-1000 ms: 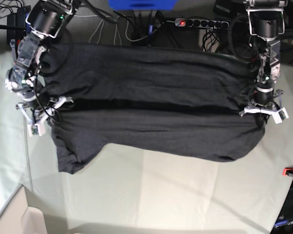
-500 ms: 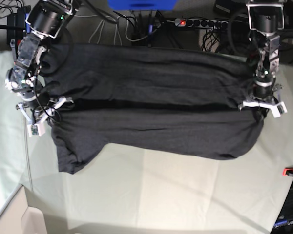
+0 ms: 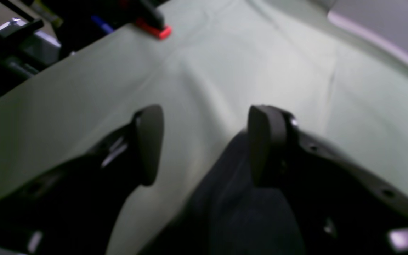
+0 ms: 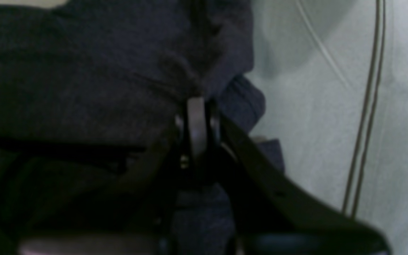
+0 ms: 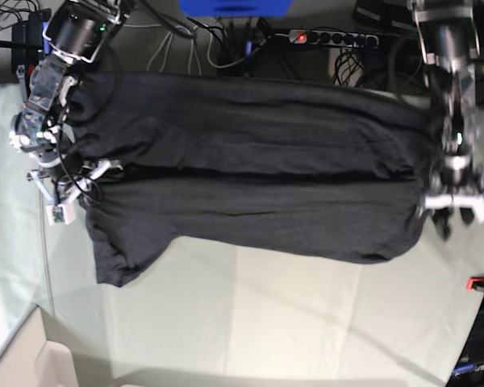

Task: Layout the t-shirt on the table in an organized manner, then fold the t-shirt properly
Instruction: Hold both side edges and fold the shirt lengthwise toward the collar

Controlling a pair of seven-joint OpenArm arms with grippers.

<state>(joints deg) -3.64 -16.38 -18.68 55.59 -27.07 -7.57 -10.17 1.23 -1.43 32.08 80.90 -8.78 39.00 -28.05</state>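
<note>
left fingers (image 3: 204, 141) moved off the t-shirt (image 5: 250, 185), spread empty; right fingers (image 4: 197, 124) clamp it.

Your left gripper (image 3: 204, 141): jaws spread apart, just beside the t-shirt's (image 5: 250, 185) edge. Your right gripper (image 4: 197, 120): jaws clamped on its fabric.

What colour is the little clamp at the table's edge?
Red. The clamp shows best in the left wrist view.

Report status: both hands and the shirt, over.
Left hand open, off the t-shirt, at its edge. Right hand shut on the t-shirt's other end. Shirt spread across the table, one long fold. Nothing in the way.
</note>
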